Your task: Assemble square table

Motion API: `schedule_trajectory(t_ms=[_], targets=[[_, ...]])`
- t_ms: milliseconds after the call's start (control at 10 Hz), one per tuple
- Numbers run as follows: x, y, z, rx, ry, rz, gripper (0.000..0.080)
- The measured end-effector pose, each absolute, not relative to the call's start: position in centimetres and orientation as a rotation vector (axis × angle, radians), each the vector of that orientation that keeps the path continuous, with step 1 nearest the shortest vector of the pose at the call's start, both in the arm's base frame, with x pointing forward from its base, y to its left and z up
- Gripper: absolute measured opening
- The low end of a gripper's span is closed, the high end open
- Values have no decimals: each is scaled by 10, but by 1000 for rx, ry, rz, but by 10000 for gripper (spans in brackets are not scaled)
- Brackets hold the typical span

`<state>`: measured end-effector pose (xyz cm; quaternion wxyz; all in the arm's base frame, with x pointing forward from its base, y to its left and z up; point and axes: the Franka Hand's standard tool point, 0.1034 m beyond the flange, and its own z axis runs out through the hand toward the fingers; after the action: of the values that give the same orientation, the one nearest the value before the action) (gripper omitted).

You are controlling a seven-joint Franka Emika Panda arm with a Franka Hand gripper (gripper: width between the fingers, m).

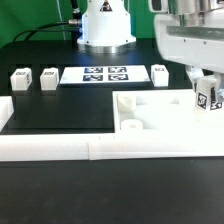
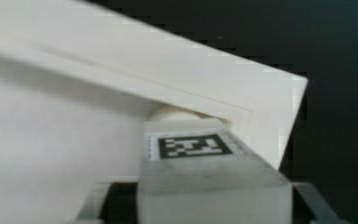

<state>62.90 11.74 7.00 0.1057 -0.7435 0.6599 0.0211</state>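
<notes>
Exterior view: black table (image 1: pixel 60 115), green backdrop behind, white robot base (image 1: pixel 105 25) at the far edge. Low white wall (image 1: pixel 60 148) along the near side, turning back at the exterior view's left; bare black surface inside that corner, free for moving. White square slab (image 1: pixel 150 112) flat against the wall toward the exterior view's right, holes in its top face. Gripper (image 1: pixel 207 88) at the slab's far right corner, clamped on an upright tagged leg (image 1: pixel 207 98). Wrist view: that leg (image 2: pixel 190 148) between the jaws, just beside the slab's (image 2: pixel 87 110) thick edge; contact unclear. Beyond the slab, marker board (image 1: pixel 97 74) lying flat. Three loose legs in the same row: two (image 1: pixel 20 80) (image 1: pixel 49 78) at its left, one (image 1: pixel 160 71) at its right, near the gripper.
</notes>
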Motion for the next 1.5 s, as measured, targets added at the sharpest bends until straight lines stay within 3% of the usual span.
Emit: schedule_trajectory(t_ms=[400, 500, 600, 700, 1100, 1400, 1500], targets=[[628, 119, 69, -2129, 1982, 87, 298], [627, 123, 69, -2212, 1889, 82, 517], [626, 123, 70, -2385, 1678, 67, 517], [626, 122, 71, -2547, 1441, 42, 622], [625, 122, 69, -2754, 1013, -13, 648], [629, 115, 69, -3013, 354, -116, 648], [629, 115, 69, -3007, 387, -114, 648]])
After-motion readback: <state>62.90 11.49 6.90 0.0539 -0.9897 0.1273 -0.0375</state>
